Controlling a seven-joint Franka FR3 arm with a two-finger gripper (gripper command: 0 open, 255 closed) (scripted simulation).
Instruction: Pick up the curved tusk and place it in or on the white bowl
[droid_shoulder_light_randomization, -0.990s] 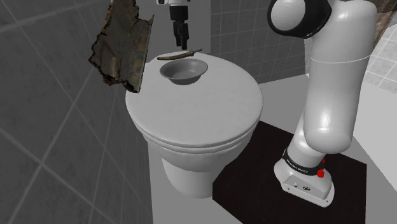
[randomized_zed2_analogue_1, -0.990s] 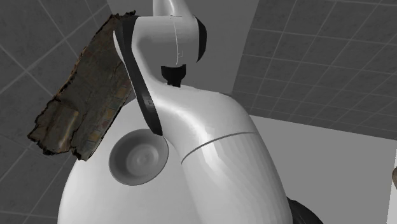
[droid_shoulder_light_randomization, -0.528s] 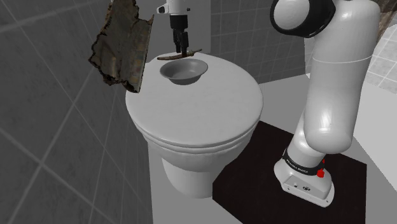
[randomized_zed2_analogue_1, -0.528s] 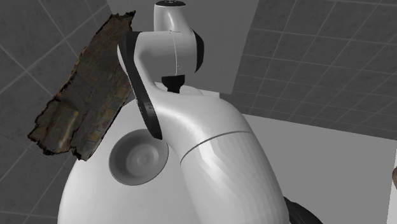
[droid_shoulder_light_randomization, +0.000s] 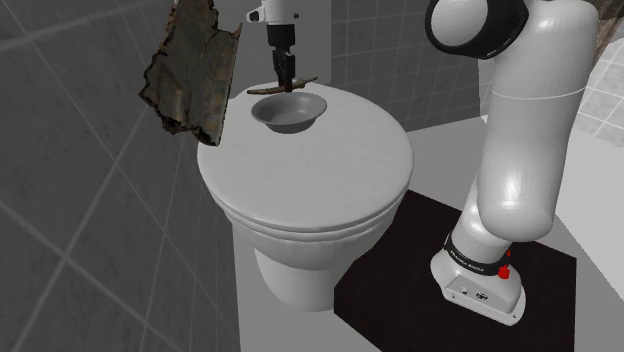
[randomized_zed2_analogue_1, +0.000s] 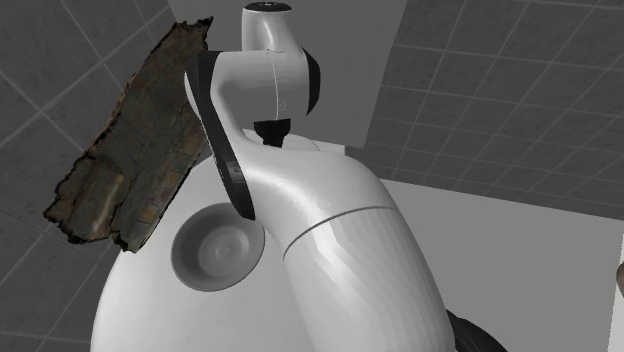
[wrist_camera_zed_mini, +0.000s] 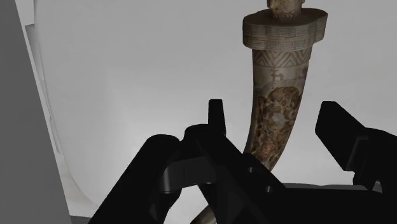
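The all-black two-finger gripper is sitting lower than it was a second ago. Back then it was hanging above the tusk. Half a second ago it was already down, and now it is hardly moving at all. I think the reaching-down part is done and the squeeze is coming next.

The curved, carved tusk of brown and cream is lying flat on the big white toilet lid, just beside the far rim of the round pale grey bowl. I cannot tell if it is touching the rim. It is not in the bowl yet.

In the wrist view the two black fingers are standing apart, and the tusk is lying between them. Neither finger is pressing on it, so nothing is being held.

Some things are hiding. The gripper's black body is covering the tusk's thin end, and the picture edge is cutting off its fat capped end. In the second exterior view the thick white arm is standing in front of the place past the bowl.
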